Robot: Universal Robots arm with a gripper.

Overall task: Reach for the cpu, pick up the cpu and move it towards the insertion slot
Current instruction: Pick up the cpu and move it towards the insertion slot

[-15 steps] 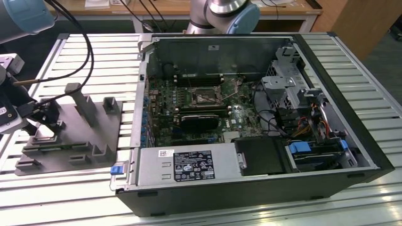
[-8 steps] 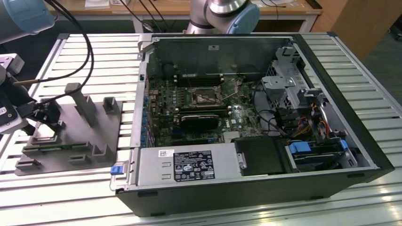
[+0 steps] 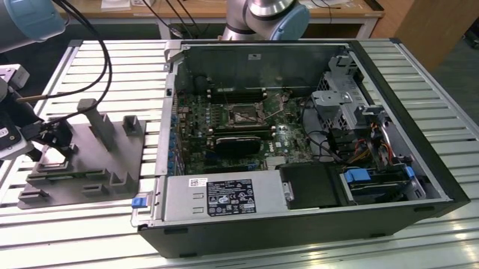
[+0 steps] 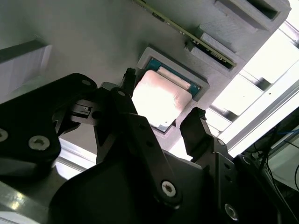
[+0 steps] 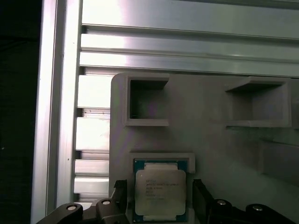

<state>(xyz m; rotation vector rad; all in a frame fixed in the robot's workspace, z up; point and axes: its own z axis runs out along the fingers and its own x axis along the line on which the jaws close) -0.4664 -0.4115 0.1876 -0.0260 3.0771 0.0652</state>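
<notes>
cpu point(image 5: 160, 193) between jaws of spread tool point(image 5: 158, 185)

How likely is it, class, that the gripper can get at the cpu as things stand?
Probably yes: the gripper hangs open over the cpu, one finger on each side, and nothing covers the chip in its grey fixture recess.

Gripper point(image 5: 158, 191) jaws spread, fingers point(image 5: 120, 191) flank the cpu point(image 5: 160, 186) with thin gaps either side. The raised rim of the grey fixture point(image 5: 210, 126) hugs the chip at its far end. From the gripper toward the computer case point(image 3: 299, 230), upright fixture posts point(image 3: 98, 120) and its near wall block a low path. Black cables point(image 3: 105, 61) hang above the gripper. Insertion slot point(image 3: 243, 115) past that wall, open from above.
</notes>
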